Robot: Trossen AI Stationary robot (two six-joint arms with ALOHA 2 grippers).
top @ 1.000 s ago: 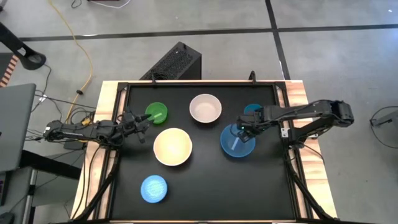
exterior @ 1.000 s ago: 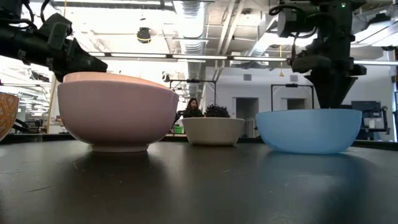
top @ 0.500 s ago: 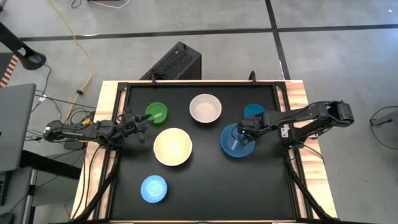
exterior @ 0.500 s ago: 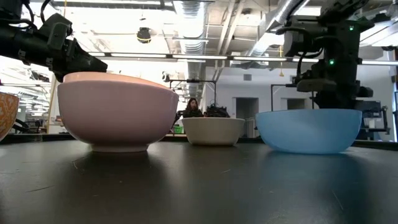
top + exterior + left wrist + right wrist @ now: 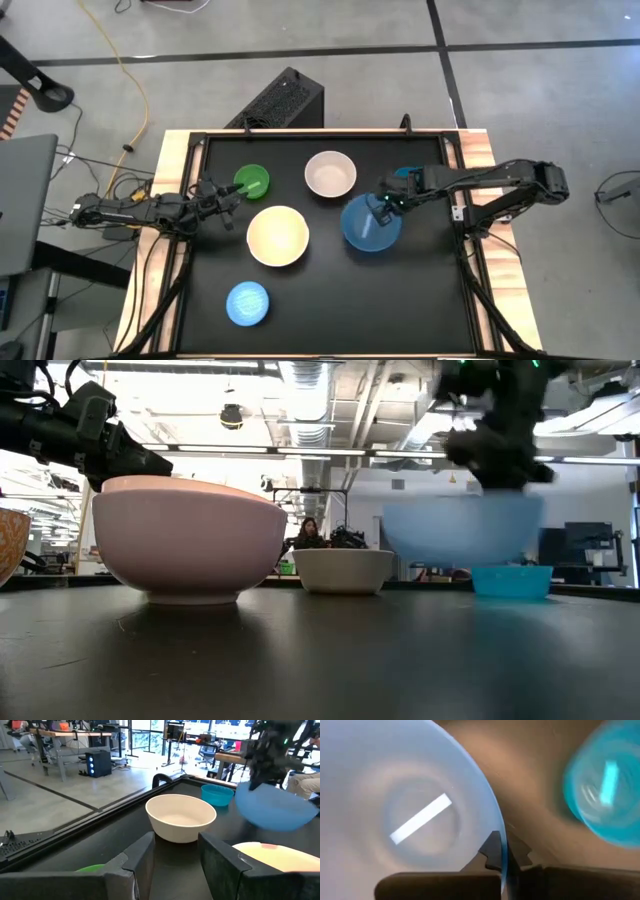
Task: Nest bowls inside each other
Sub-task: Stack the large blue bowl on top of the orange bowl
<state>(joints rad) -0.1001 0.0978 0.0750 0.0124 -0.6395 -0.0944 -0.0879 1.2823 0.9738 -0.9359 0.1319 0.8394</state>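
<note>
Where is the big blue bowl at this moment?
In the high view the blue bowl is right of the cream bowl, near the teal bowl; the low view shows it lifted.

Right arm [image 5: 470, 182] raised, fingers [image 5: 492, 851] pinched together, left arm [image 5: 150, 208] low, fingers [image 5: 142, 857] apart

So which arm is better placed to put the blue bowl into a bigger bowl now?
The right. Its gripper is shut on the blue bowl's rim and holds it off the table, near the cream bowl. The left gripper is open and empty beside the green bowl.
</note>
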